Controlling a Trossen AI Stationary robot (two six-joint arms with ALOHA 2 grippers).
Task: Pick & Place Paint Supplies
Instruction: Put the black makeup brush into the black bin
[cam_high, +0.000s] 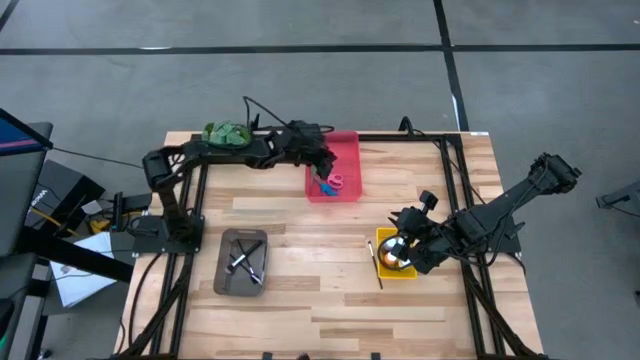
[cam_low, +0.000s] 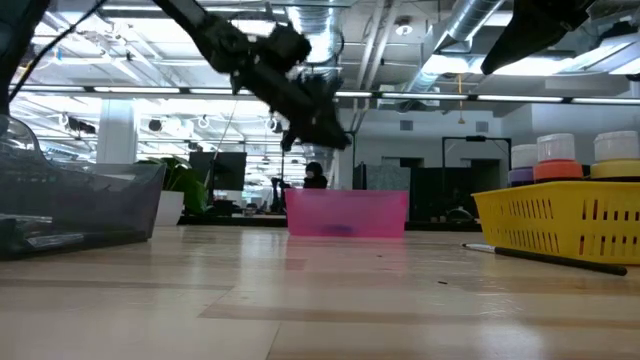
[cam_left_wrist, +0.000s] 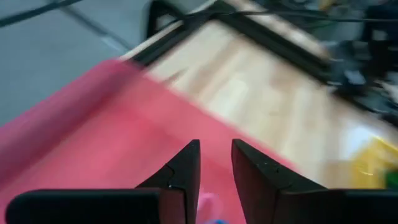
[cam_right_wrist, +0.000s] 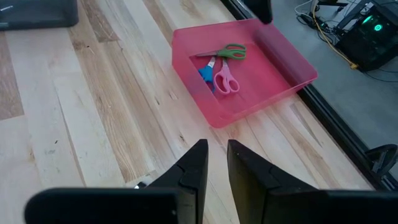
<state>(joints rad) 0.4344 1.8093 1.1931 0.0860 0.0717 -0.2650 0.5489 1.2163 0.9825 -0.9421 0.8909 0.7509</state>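
Note:
The red tray (cam_high: 333, 165) at the far middle holds pink scissors (cam_right_wrist: 225, 79), green-handled scissors (cam_right_wrist: 231, 51) and a blue-handled pair (cam_right_wrist: 205, 73), all lying flat on its floor. My left gripper (cam_left_wrist: 216, 149) hovers above this tray (cam_low: 347, 213), its fingers narrowly apart with nothing between them. My right gripper (cam_right_wrist: 216, 146) hangs over the yellow tray (cam_high: 396, 255), also narrowly open and empty. Paint bottles (cam_low: 556, 155) stand in the yellow tray. A thin dark brush (cam_high: 378, 268) lies on the table along that tray's left side.
A grey tray (cam_high: 241, 261) with brushes sits near the left. A green potted plant (cam_high: 227, 133) stands at the far left corner, under the left arm. A black frame (cam_high: 455, 180) borders the table. Bare wood lies between the trays.

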